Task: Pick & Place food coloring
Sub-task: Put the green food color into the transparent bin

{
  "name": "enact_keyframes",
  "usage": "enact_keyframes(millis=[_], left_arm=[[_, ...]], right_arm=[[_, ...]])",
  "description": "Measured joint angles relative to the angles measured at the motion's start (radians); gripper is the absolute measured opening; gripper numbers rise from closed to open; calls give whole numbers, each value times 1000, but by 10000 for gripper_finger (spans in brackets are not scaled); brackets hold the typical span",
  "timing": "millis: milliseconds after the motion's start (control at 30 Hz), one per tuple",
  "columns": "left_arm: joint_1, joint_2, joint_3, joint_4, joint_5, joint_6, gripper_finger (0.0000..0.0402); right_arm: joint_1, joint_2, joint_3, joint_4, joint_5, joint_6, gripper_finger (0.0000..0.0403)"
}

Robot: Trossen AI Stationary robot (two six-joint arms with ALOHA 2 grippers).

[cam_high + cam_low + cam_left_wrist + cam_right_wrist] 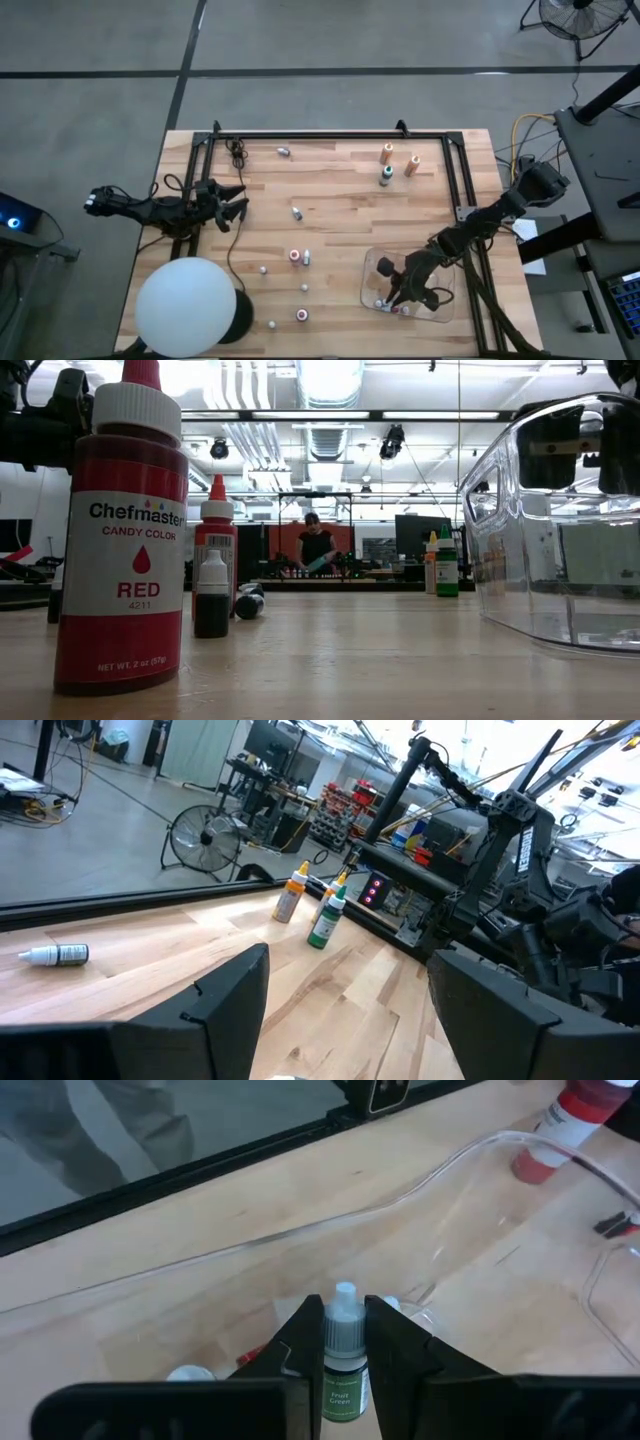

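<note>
My right gripper [394, 297] reaches down into the clear tray [445, 300] at the near right and is shut on a small white-capped food coloring bottle [343, 1392] with a green label. Other small bottles [189, 1374] lie on the tray floor under it. More food coloring stands or lies scattered on the wood: two orange bottles [387, 153] and a green one [385, 177] at the far side, several tiny ones [295, 256] mid-table. My left gripper [236, 205] waits open and level at the table's left side, touching nothing. My right gripper pinches the bottle's white cap [345, 1302] between its two fingers. The fingers slant down from the table's right side, and the bottle stands upright between them, cap pointing up. The bottle's bottom shows between the fingers.
A big white ball [186, 306] sits at the near left corner. A black frame [330, 134] runs along the far edge and both sides. A large red bottle [124, 550] stands close to the low camera, with another red one [216, 550] behind it.
</note>
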Motion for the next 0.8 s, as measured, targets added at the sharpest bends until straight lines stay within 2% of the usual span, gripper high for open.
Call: enact_keyframes(millis=[600, 800], left_arm=[[0, 0, 0, 0, 0, 0, 245], [0, 0, 0, 0, 0, 0, 245]], right_arm=[[1, -5, -71, 81, -1, 84, 43], [0, -6, -101, 162, 0, 86, 43]])
